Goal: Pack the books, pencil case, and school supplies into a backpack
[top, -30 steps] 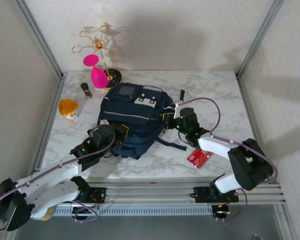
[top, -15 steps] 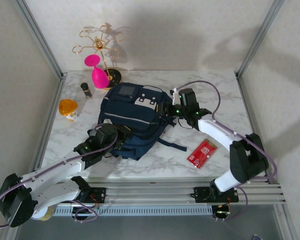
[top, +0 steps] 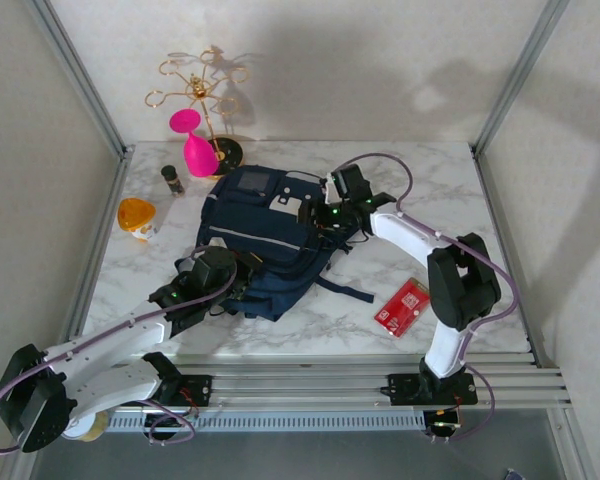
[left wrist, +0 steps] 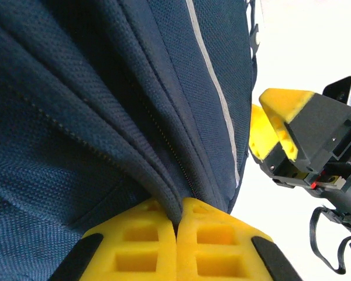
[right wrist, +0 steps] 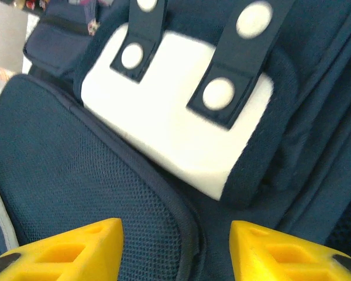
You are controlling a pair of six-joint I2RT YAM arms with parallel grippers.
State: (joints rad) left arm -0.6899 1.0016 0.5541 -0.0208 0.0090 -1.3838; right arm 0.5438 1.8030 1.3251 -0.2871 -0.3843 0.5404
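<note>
The navy backpack [top: 265,235] lies flat in the middle of the table, its white patch [right wrist: 175,126] and snap straps toward the back. My left gripper [top: 242,283] is shut on a fold of the backpack's fabric [left wrist: 164,193] at its near left edge, beside a zipper line. My right gripper [top: 315,213] hovers open over the backpack's upper right part, its yellow fingers [right wrist: 70,246] spread above the mesh panel and a seam just below the white patch. The red packet of school supplies [top: 402,306] lies on the table at the right front. Books and pencil case are out of view.
A pink glass [top: 193,143] and a gold wire stand [top: 202,85] are at the back left, with a small dark bottle [top: 171,179] and an orange cup [top: 137,217] along the left side. A loose dark strap [top: 342,289] trails from the backpack toward the red packet.
My right arm has swung from beside the backpack's right edge up and left, over its top right part. The left gripper has held its grip in place. The red packet, once partly covered, lies exposed.
</note>
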